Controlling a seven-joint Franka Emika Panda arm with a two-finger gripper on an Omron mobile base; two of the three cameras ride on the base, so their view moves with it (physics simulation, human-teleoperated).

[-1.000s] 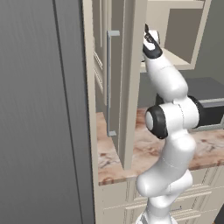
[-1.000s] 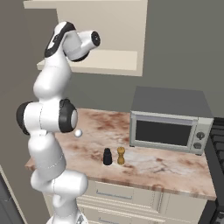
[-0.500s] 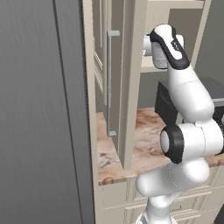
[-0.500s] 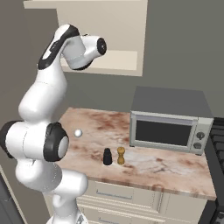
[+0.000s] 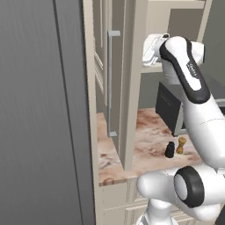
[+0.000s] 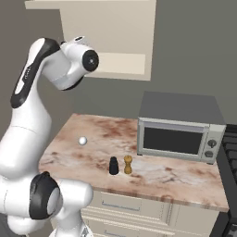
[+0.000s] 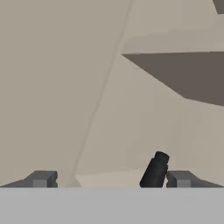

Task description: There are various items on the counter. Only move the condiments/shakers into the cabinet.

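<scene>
In the hand view my gripper [image 7: 111,179] is open, its fingertips [image 7: 41,178] wide apart with nothing between them. A short black shaker [image 7: 154,170] stands on the cabinet shelf [image 7: 105,177] just inside the right fingertip, free of the grip. In the left base view my hand sits at the shelf recess of the cream cabinet [image 5: 132,66], whose door stands open. Two more shakers stand side by side on the marbled counter [image 6: 92,134]: a black one [image 6: 113,165] [image 5: 169,150] and a golden-tan one [image 6: 128,165] [image 5: 180,145].
A dark grey microwave [image 6: 178,134] [image 5: 169,105] stands at the back right of the counter. A small white ball [image 6: 83,140] lies to the left of the shakers. The open door's long grey bar handle [image 5: 113,83] hangs left of my arm. Cream drawer fronts [image 6: 134,208] run below the counter.
The arm has refolded: its large joint dropped from mid height to low by the counter edge, and the forearm now rises steeply. The hand stays by the shelf, jaws wide.
</scene>
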